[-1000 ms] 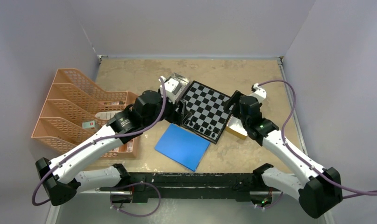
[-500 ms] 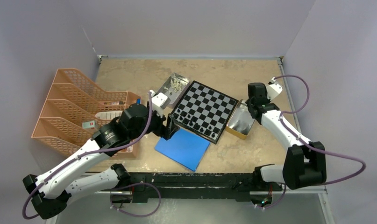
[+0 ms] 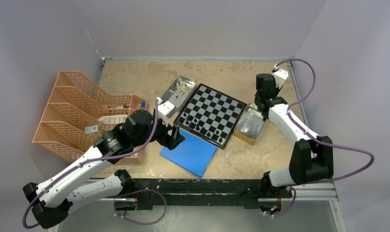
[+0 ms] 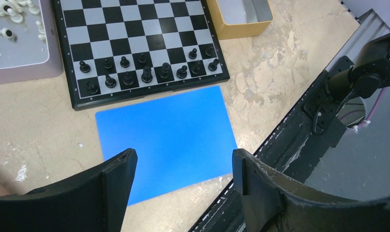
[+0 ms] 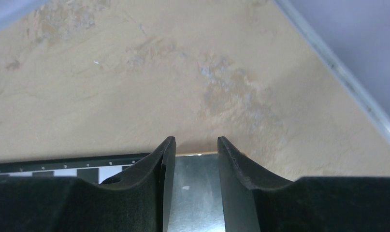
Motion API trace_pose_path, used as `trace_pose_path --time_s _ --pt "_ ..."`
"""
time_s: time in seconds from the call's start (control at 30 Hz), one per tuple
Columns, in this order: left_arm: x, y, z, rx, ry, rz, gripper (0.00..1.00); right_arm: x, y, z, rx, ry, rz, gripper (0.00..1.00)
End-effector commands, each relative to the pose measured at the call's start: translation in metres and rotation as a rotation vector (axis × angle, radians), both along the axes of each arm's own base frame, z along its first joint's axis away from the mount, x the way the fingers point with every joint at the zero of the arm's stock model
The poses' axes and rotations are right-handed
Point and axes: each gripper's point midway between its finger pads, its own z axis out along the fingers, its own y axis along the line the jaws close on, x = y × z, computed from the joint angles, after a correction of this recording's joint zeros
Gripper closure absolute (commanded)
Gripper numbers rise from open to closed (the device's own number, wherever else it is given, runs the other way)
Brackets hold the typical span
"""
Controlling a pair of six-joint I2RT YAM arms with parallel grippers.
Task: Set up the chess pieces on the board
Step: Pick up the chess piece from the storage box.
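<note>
Looking through the left wrist view, you have the left gripper (image 4: pixel 183 157) spread wide and empty, hanging over the blue sheet (image 4: pixel 164 125) in the lower middle of the frame. The board (image 4: pixel 149 29) fills the top centre. The black pieces (image 4: pixel 146 74) stand upright in two rows along its lower edge. The row nearer the board's middle seems to have a two-square gap, though the shapes are small. The rest of the board is bare.

The cream pieces (image 4: pixel 9 8) lie heaped in the grey tray (image 4: pixel 23 48) at the upper left of that frame, tight against the board's left side. They are jumbled, so you cannot make out any one piece's long axis from here.

Your right gripper (image 5: pixel 195 145) has its fingers a little apart with nothing between them. In its own view it looks down on the gold tin (image 5: pixel 193 193), with a strip of the board at the lower left. What shows of the tin's inside looks empty.

So the move ahead turns on one thing: the cream set lies up and to the left of the left gripper, just past the board's corner. The right gripper sits at the far right of the overhead frame, with the whole board between it and the tray. The left arm is clearly nearer, and I judge it the one to reach for cream.
</note>
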Motion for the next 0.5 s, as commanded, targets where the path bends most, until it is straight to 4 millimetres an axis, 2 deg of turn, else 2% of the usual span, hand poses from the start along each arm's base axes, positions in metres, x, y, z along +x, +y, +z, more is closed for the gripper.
trace_pose_path --time_s 0.0,0.17,0.47 --pt "-0.005 -0.004 0.015 -0.063 -0.046 -0.041 0.28 0.011 -0.008 0.042 -0.221 -0.006 0.151 0.60" --pt "-0.008 -0.004 0.014 -0.060 -0.042 -0.057 0.29 0.003 -0.012 0.021 -0.399 0.187 0.304 0.60" --pt "-0.013 -0.010 0.006 -0.062 -0.019 -0.099 0.30 -0.017 0.006 -0.025 -0.496 0.414 0.524 0.67"
